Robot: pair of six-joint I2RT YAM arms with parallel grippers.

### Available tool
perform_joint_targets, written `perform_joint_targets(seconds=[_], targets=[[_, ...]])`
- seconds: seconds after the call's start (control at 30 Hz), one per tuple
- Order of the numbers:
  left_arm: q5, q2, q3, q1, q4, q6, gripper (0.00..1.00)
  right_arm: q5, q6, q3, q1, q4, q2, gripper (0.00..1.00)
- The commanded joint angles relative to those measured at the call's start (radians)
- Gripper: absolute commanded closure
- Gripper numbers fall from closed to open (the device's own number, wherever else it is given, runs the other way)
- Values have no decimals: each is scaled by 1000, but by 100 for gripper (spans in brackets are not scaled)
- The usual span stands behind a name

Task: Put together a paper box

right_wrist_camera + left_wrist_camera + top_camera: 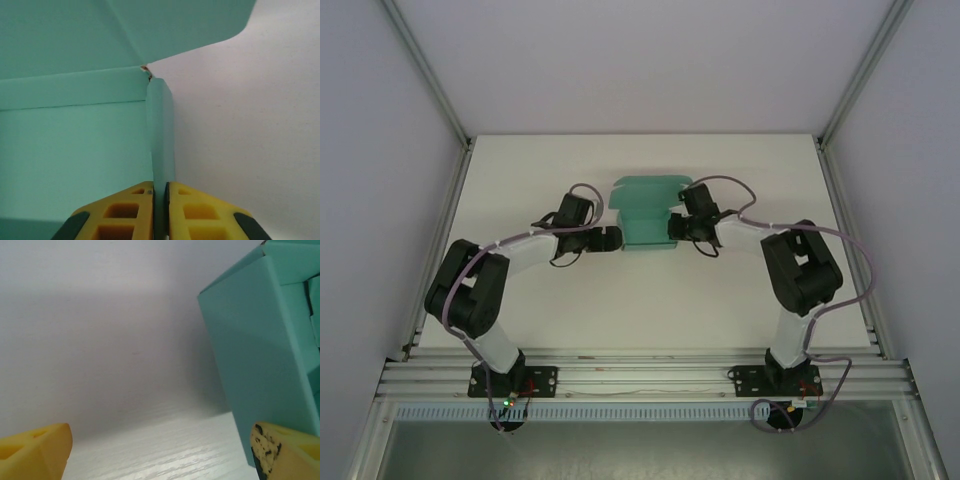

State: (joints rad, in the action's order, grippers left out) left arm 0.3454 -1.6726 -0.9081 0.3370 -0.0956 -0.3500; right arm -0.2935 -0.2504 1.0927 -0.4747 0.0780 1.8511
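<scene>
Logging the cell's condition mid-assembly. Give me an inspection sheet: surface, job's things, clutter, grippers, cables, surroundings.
Surface: white table, no marks seen.
Job's things: teal paper box, partly folded with walls raised and a flap open, mid-table between the two grippers.
Clutter: nothing seen.
Grippers: left gripper open, one finger beside the box's outer wall; right gripper shut on a thin box wall.
Cables: purple-grey cables loop off both wrists and run down both arms.
Surroundings: white enclosure walls, aluminium frame posts.
</scene>
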Motion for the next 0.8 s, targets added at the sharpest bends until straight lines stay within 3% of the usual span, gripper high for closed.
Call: perform_joint_targets(seconds=[0.0,0.27,0.6,0.77], targets=[[4,-5,-26,2,14,-6,9,181,7,39,-30,239,96,88],[-21,20,-9,2,13,-4,9,402,-21,156,-71,476,243,89],[-61,63,17,2,-8,-3,9,574,-52,271,-108,660,376,83],[-83,98,30,2,-16,2,9,588,-41,289,-116,664,405,98]])
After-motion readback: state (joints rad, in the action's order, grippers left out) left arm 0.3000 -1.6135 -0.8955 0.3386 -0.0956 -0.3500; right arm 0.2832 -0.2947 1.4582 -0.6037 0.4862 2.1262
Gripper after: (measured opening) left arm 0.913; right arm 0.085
